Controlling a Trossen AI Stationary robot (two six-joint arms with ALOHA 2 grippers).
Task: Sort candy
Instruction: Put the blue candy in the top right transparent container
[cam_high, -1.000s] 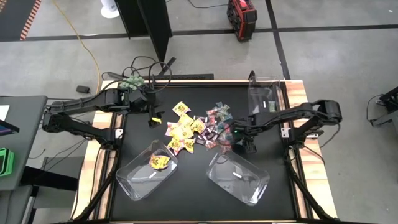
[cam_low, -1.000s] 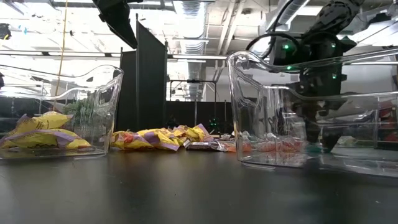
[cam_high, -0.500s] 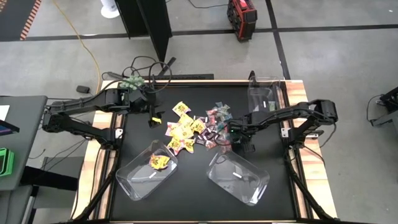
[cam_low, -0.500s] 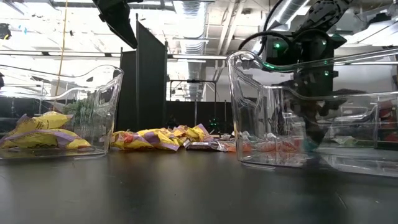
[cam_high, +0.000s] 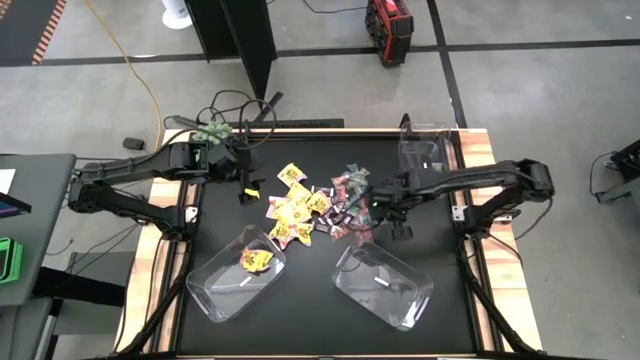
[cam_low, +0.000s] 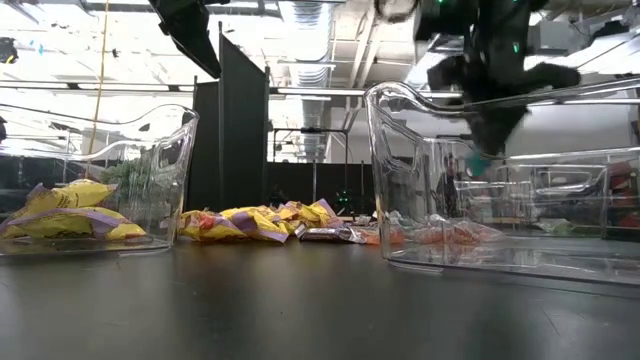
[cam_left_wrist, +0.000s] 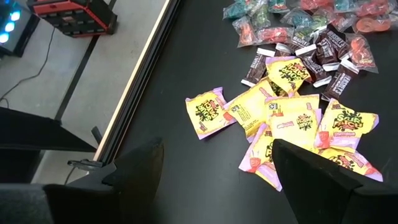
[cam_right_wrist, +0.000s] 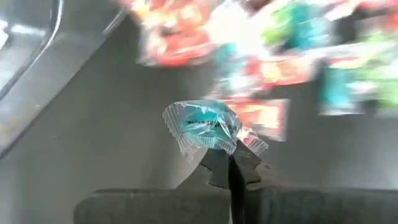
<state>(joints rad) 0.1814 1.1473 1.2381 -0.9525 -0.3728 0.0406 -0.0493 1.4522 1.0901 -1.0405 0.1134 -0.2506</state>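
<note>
Right hand (cam_right_wrist: 231, 163) has just clenched on 1 teal-wrapped candy (cam_right_wrist: 204, 127) and lifted off the worktop (cam_high: 300, 320); a second ago it was down at the candy pile (cam_high: 315, 208) with fingers apart. So pick done, next likely the carry to a bin (cam_high: 383, 284), just near-side of the pile. Other near bin (cam_high: 235, 274) holds yellow packets (cam_high: 255, 260). Left hand (cam_high: 246, 184), fingers spread and empty, waits left of the pile. A third bin (cam_high: 424, 152) sits far-right of pile. Beyond: grey floor, dark partition (cam_low: 243, 120), red case (cam_high: 391, 28).
</note>
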